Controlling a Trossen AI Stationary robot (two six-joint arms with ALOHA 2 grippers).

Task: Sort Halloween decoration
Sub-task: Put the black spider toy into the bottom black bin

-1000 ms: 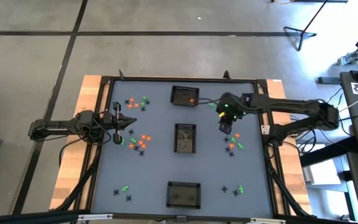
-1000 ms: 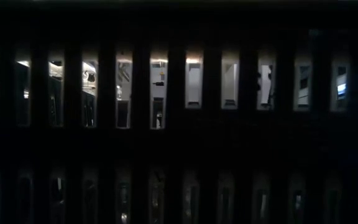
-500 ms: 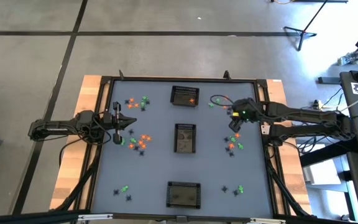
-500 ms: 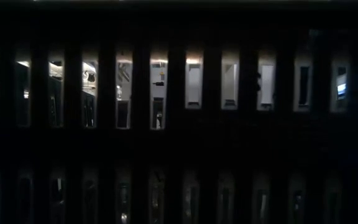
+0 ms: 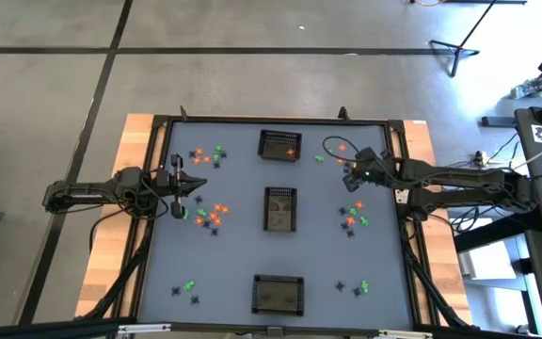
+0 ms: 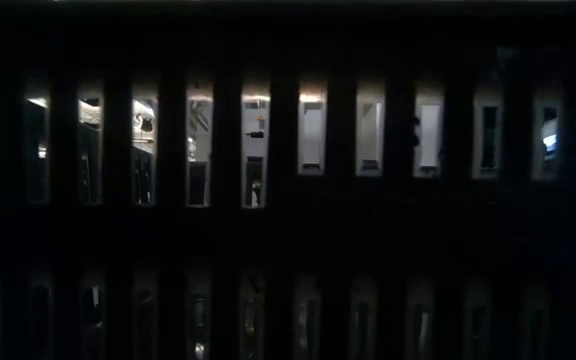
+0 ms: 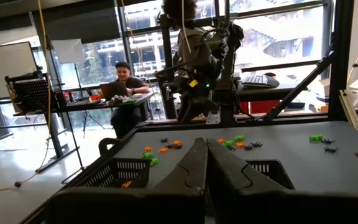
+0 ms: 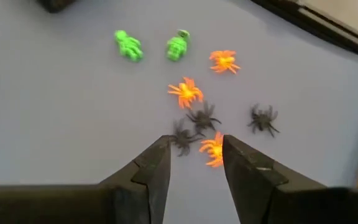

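Observation:
The Halloween decoration lies in small heaps of orange, green and black trinkets on the grey table (image 5: 243,250). Heaps are at the right and far right, others at the left (image 5: 210,215) and far left (image 5: 207,155). My right gripper (image 5: 354,185) hangs part open over the far right heap. In its wrist view the gripper (image 8: 194,155) has nothing between its fingers, and an orange spider (image 8: 213,149) and a black spider (image 8: 182,138) lie on the table just beyond the tips. My left gripper (image 5: 179,181) waits shut at the left edge, also seen in its wrist view (image 7: 205,155).
Three black mesh baskets stand in a row down the table's middle: far (image 5: 280,144), middle (image 5: 280,207) and near (image 5: 278,294). More trinkets lie near left (image 5: 186,287) and near right (image 5: 356,285). A dark mesh (image 6: 288,250) fills the low view. A person (image 7: 126,78) sits at a desk beyond the table.
My right gripper has drawn back toward the table's right edge, away from the far basket, has sunk a little and has rolled its wrist. It now stands over the far right heap. The trinkets have not moved.

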